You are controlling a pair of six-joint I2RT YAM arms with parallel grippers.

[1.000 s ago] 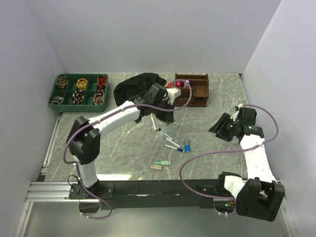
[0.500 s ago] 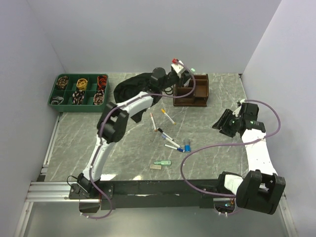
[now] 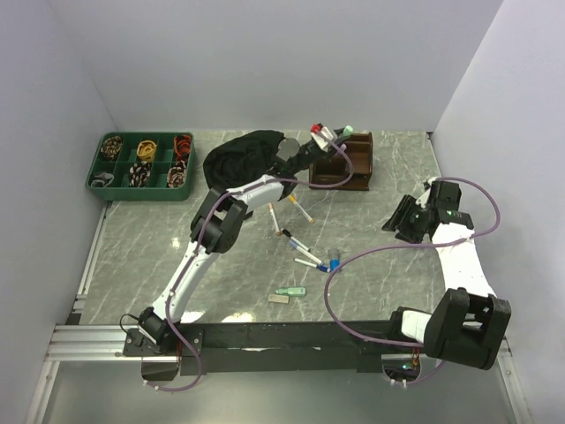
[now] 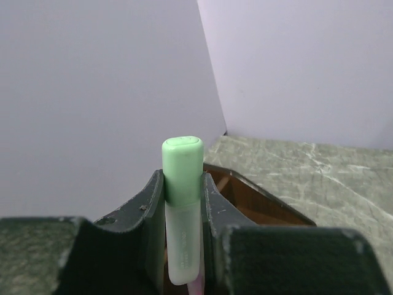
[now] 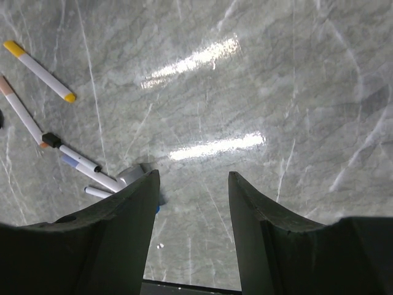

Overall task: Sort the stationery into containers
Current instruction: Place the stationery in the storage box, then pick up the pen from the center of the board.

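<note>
Looking first at the room, we see a grey-green marbled counter closed on three sides by plain pale walls. Two bright light streaks lie on the stone ahead of the right fingers. These fingers stand apart with nothing between them, and they hover over bare stone. Ahead of them and to their left lie a yellow-capped marker, a pink-tipped pen and two slim pens with black and blue ends. A blue-capped piece sits just beside the tip of the left-hand finger.

The left fingers are clenched on a pastel green highlighter. It stands upright between them, with its cap end above their tips. Just beyond and under these fingers is the dark brown wooden organiser. We cannot tell over which compartment the highlighter hangs.

Well apart to the left of the left fingers, the green tray rests in the back corner. The black cloth lies between the tray and those fingers. A small green piece and a grey eraser lie close together on the counter, nearer to the front edge than to either pair of fingers.
</note>
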